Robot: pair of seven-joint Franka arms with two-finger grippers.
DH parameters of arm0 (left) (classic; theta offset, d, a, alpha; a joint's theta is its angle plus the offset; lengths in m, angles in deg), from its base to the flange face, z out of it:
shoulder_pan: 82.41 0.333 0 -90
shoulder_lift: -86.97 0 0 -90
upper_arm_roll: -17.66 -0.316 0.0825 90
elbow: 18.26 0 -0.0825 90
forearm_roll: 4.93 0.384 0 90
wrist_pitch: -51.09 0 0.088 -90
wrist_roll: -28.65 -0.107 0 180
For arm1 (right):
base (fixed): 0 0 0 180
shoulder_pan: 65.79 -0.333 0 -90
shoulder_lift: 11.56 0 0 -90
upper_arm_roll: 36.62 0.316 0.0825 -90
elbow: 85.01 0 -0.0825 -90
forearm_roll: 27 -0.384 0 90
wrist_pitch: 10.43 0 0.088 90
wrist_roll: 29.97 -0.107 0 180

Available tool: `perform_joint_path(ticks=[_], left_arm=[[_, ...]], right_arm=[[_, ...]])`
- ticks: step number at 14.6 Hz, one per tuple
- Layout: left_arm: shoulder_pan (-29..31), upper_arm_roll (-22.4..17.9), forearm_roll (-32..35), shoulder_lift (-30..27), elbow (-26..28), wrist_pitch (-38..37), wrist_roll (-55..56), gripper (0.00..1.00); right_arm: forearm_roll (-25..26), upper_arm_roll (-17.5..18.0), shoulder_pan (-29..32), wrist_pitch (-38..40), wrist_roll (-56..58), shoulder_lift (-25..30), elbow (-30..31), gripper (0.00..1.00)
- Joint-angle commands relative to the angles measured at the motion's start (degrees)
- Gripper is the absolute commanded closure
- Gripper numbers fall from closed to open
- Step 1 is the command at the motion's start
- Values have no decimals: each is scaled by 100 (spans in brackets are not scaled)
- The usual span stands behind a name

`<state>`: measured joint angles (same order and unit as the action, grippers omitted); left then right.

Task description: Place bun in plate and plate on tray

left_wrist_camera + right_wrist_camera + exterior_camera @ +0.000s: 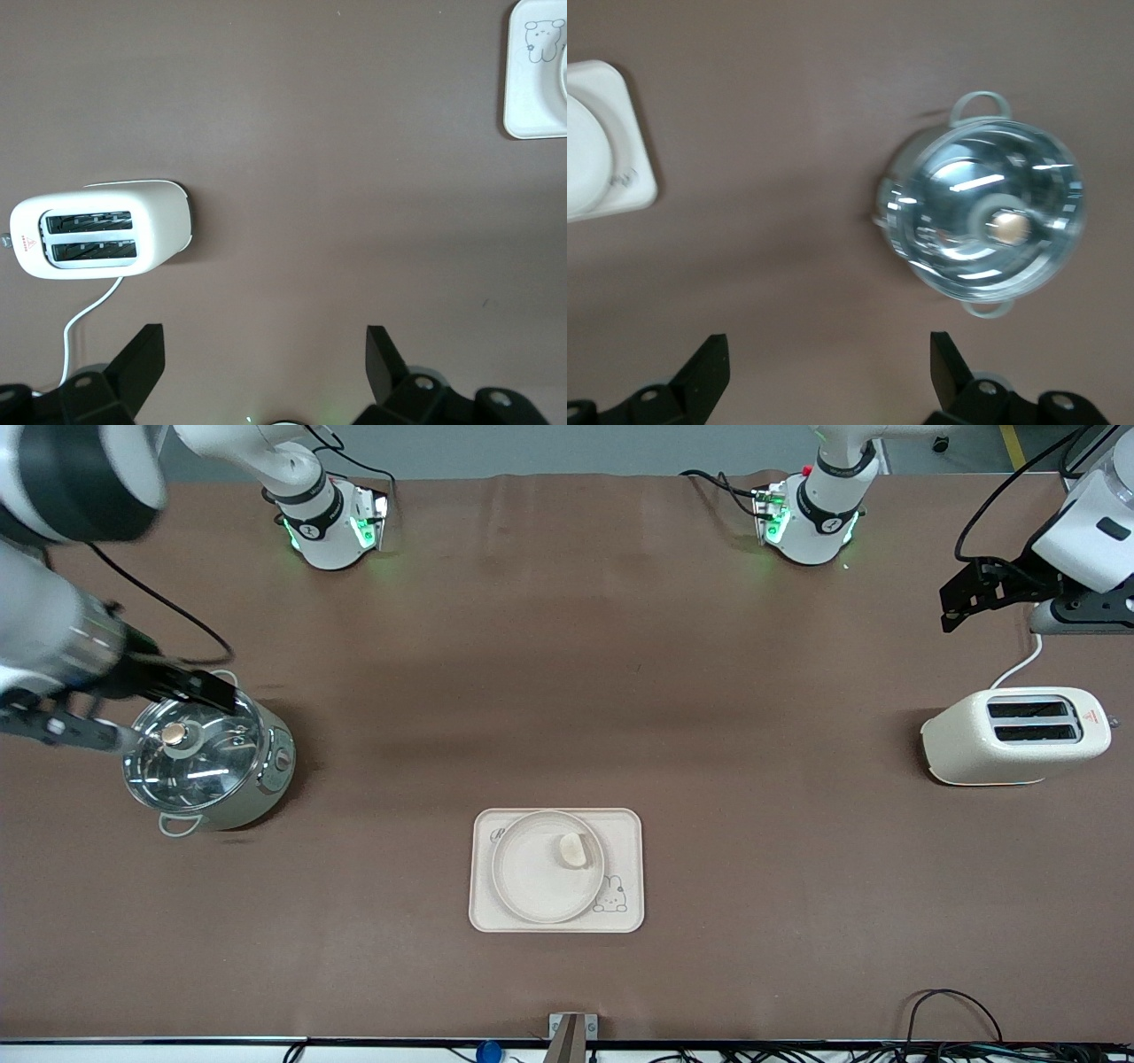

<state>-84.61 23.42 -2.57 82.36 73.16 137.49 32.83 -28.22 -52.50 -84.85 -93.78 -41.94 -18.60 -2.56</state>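
Cream-beige in colour, the tray (556,870) lies flat on the brown table (567,691), near the front camera's edge and roughly midway between the two arms' ends. A small bunny drawing marks the tray corner nearest the front camera toward the left arm's end. The plate (547,865) rests on the tray, covering most of its surface. The bun (574,850) lies inside the plate, off-centre toward the left arm's end and close to the rim.

A cream toaster (1017,735) with two slots stands at the left arm's end of the table, its white cord running away from the front camera. A metal pot (209,762) with a glass lid and a brass-coloured knob stands at the right arm's end.

The left gripper (264,367) hangs in the air over the table at the left arm's end, above the area just beside the toaster. Its fingers (142,359) are spread wide apart and hold nothing. In the left wrist view, a corner of the tray with the bunny drawing shows well apart from the toaster.

The right gripper (828,367) hangs in the air over the table beside the pot. Its fingers (709,363) are likewise spread wide and hold nothing. Neither gripper touches any object.
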Motion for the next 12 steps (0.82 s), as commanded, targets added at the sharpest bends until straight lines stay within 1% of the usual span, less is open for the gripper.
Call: perform_joint_path(ticks=[1, 2, 3, 5, 6, 7, 8, 9, 10, 12], left_arm=[[0, 4, -148, -49, -45, -105, -76, 0], [0, 4, -148, -58, -45, -132, -76, 0], [9, 38, -157, -58, -36, -150, -76, 0], [9, 39, -157, -58, -45, -202, -84, 0], [9, 39, -157, -58, -45, -202, -84, 0], [9, 39, -157, -58, -45, -202, -84, 0], [9, 39, -157, -58, -45, -202, -84, 0], [9, 39, -157, -58, -45, -202, -84, 0], [18, 39, -157, -58, -45, -202, -76, 0], [27, 39, -157, -58, -71, -202, -76, 0]], right_arm=[[297, 199, 541, 169, 834, 588, 334, 0], [324, 295, 735, 178, 1168, 746, 360, 0], [333, 365, 902, 204, 1258, 835, 368, 0], [394, 567, 1236, 170, 1285, 897, 369, 0], [385, 725, 1386, 100, 1294, 880, 369, 0], [385, 961, 1605, 3, 1312, 880, 377, 0], [385, 1277, 1868, -24, 1312, 862, 369, 0], [377, 1498, 2045, -24, 1303, 862, 369, 0], [377, 1570, 2072, -15, 1294, 862, 369, 0], [368, 1570, 2029, 2, 1286, 862, 369, 0]])
